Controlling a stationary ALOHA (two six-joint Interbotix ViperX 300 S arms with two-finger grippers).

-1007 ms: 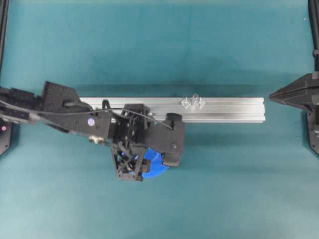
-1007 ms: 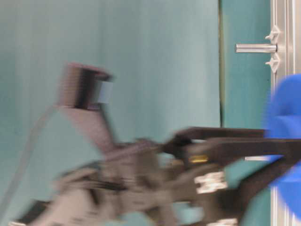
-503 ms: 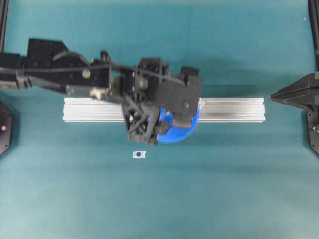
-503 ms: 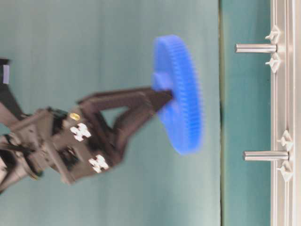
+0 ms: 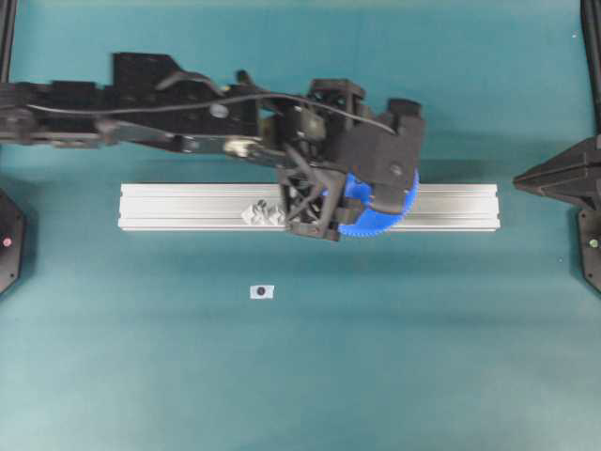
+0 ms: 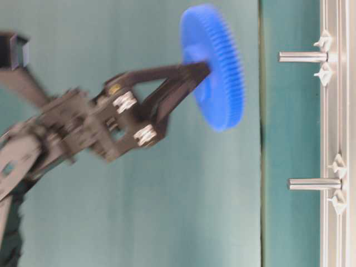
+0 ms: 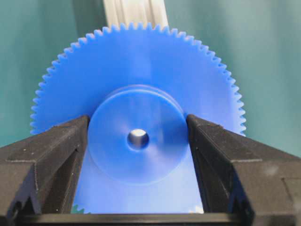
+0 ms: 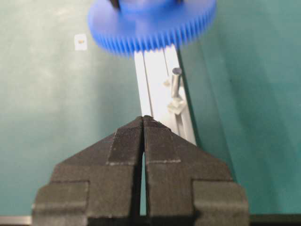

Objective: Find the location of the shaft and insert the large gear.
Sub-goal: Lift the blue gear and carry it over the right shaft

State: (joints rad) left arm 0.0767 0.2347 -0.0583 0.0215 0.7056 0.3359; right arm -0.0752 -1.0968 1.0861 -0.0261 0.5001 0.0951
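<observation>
Teal surface point(image 5: 300, 376), aluminium rail point(image 5: 188, 207) across it. Left hand point(image 7: 137, 141) clamps the large gear point(image 7: 137, 113) by its raised hub, held up off the rail. Right hand point(image 8: 143, 123) parked well off to the side, pressed closed on nothing. The shaft point(image 8: 175, 81) stands below the left hand, its tip apart from the gear. Risk: small bore, thin peg; any offset or tilt on descent and the gear face lands on the tip and jams or bends it.

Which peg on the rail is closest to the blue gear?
The upper peg in the table-level view, nearly level with the gear; the lower peg sits farther.
</observation>
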